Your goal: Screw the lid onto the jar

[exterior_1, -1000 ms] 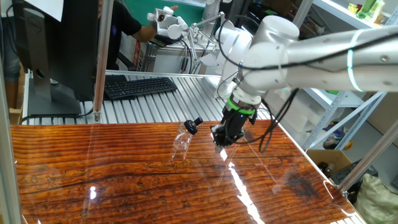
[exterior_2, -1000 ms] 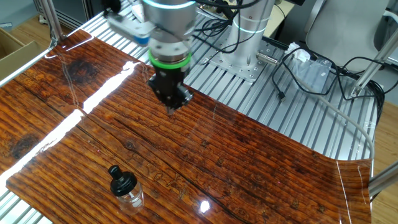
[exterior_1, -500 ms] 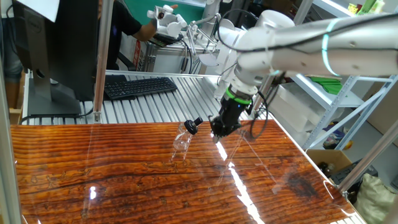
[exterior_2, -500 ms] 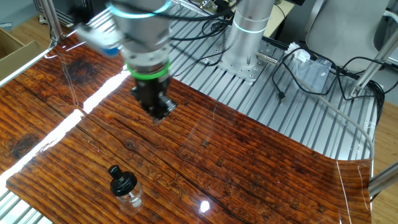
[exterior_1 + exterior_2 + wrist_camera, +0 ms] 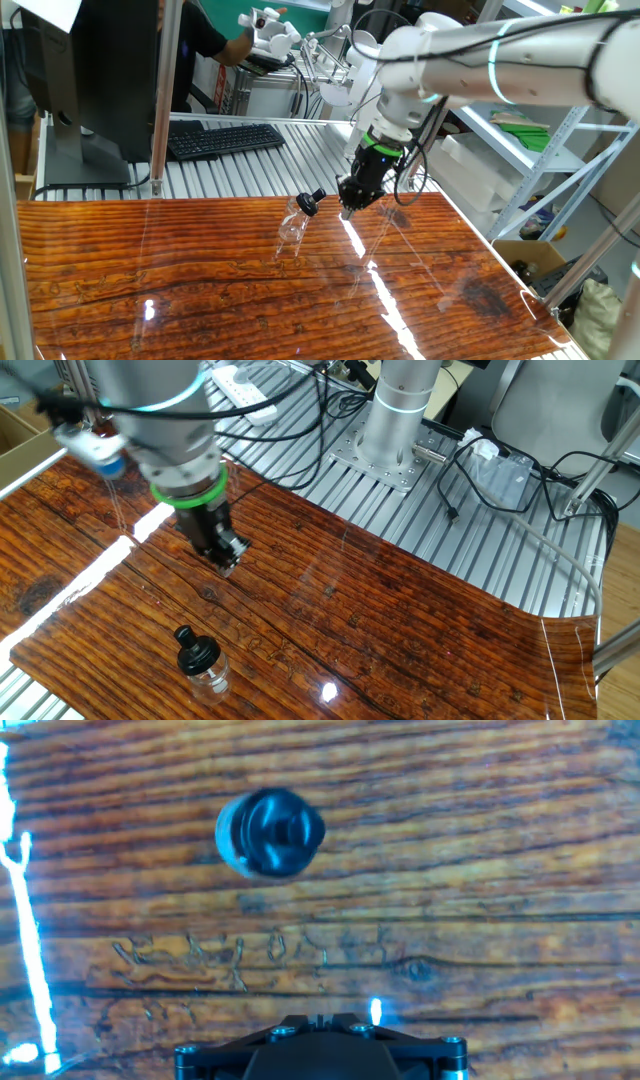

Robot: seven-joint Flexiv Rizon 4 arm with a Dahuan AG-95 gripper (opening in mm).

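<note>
The jar is a small clear bottle standing on the wooden table. The black lid sits on its top and looks tilted to one side. Both also show in the other fixed view, the lid on the jar near the table's front edge. In the hand view the lid is seen from above and hides most of the jar. My gripper hangs just right of the jar, apart from it, its fingers closed to a point with nothing visible between them. It also shows in the other fixed view and the hand view.
The wooden table has bright glare streaks. A slatted metal surface behind it carries a keyboard and a monitor. The arm's base with cables stands at the back. A metal post rises at the left.
My gripper has moved across the table toward the jar, staying shut. The jar and lid have not moved.
</note>
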